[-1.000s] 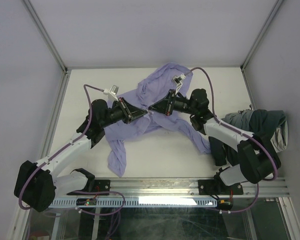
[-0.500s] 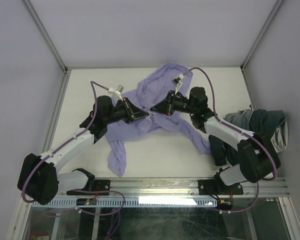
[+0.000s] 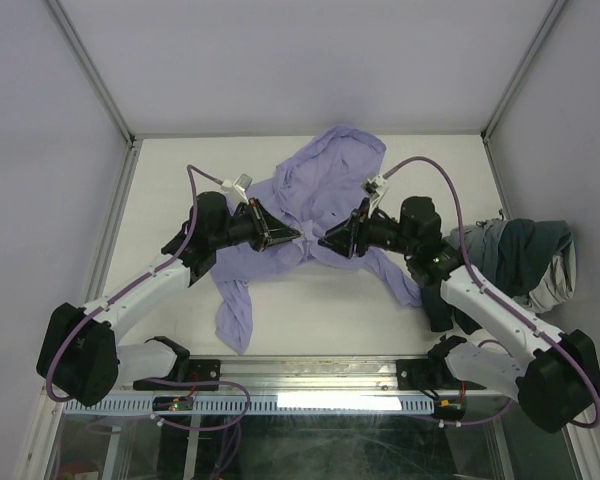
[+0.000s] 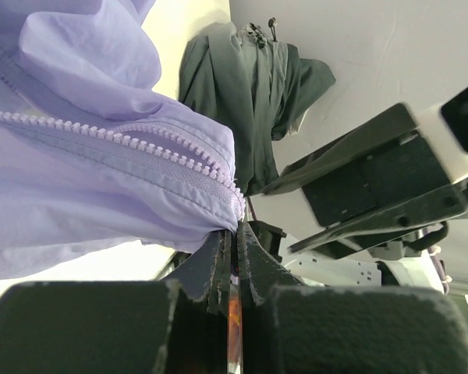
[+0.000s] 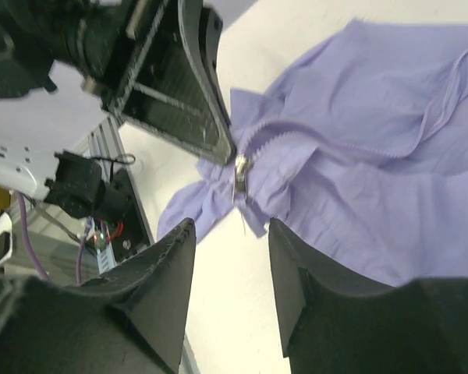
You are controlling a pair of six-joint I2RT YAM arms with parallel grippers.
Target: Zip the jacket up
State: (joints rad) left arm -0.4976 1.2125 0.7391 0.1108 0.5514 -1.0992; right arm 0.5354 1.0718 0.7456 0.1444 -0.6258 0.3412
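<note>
At the middle of the table (image 3: 340, 300), our left gripper (image 3: 294, 237) is pinching the jacket (image 3: 320, 185) at the end of its zipper (image 4: 132, 140), fingers pressed together. Our right gripper (image 3: 326, 240) is hovering just beside it, fingers spread, gripping nothing. The jacket is reaching the far edge; a sleeve (image 3: 235, 310) is trailing toward the near rail (image 3: 380, 372). Bare tabletop is lying in front; a dark garment (image 3: 525, 255) is crowding the right edge.

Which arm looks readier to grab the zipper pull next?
The right one. The right gripper is open, facing the zipper pull; the left gripper is shut on the jacket beside it.
</note>
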